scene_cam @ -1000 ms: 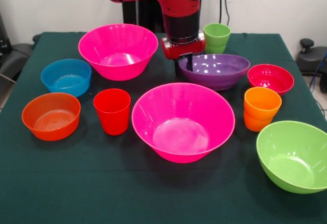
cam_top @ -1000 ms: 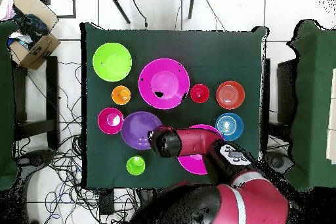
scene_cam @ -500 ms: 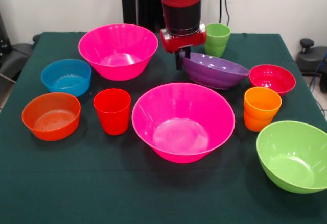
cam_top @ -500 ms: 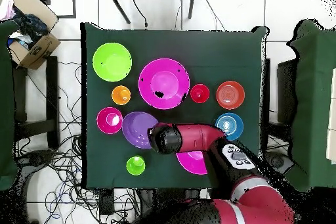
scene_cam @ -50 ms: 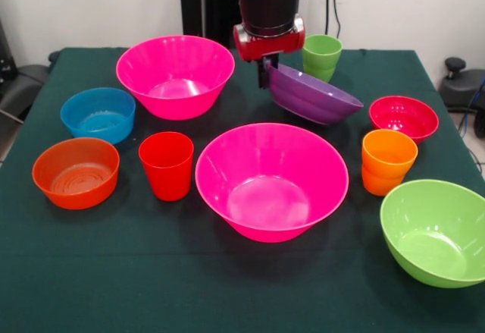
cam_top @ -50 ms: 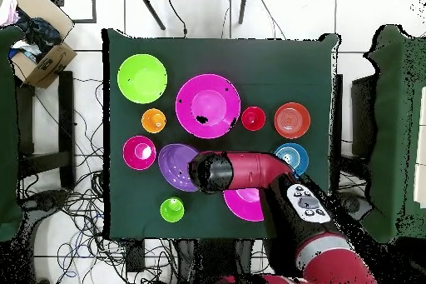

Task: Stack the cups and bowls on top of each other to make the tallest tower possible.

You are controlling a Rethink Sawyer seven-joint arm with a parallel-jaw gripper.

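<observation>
My gripper is shut on the left rim of the purple bowl, which hangs tilted, its right side low near the table. In the overhead view the arm covers the gripper beside the purple bowl. One large hot-pink bowl sits at the table's middle front, the other at the back left. The red cup, orange cup and green cup stand upright and apart. No tower stands.
A blue bowl and an orange-red bowl sit on the left. A crimson bowl and a lime green bowl sit on the right. The green tablecloth covers the table.
The gripper has risen with the purple bowl's rim in it, so the bowl has come up from flat on the table to steeply tilted. The arm has moved mostly upward.
</observation>
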